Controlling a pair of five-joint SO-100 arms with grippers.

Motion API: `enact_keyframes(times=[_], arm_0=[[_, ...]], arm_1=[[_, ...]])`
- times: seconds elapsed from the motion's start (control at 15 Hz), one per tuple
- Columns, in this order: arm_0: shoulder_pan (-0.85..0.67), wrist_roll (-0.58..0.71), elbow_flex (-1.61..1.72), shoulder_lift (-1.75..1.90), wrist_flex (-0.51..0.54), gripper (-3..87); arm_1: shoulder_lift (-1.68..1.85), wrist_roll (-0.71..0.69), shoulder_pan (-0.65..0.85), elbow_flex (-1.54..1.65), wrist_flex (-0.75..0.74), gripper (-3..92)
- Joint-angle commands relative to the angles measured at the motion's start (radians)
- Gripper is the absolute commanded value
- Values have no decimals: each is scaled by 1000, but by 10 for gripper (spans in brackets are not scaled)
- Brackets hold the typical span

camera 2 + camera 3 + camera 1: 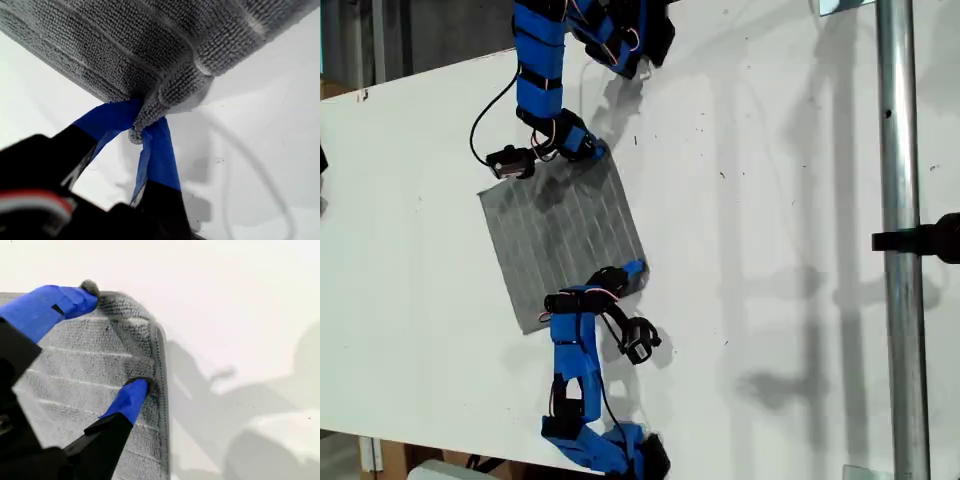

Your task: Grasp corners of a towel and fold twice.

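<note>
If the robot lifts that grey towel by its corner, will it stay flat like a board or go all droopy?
Probably droopy. The towel is thin knitted cloth, and it already bunches where my first gripper pinches its corner, so the rest would likely hang down. It looks light, too. The nubbly fabric probably won't slip easily from the fingers.

Towel (565,237): grey w/ fine pale parallel stripes, looped knit texture. Desk (780,250): plain white. Both hands' fingertips (160,150) blue-taped, bodies black. Pole (902,240): silver metal.

towel (150,45) cut off by first wrist frame; arm bases cropped
</note>
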Motion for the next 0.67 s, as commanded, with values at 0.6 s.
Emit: enact_keyframes(times=[0.6], arm_0=[[17,-164,-71,-64,152,-29]], arm_1=[[255,2,20,40,83,-1]])
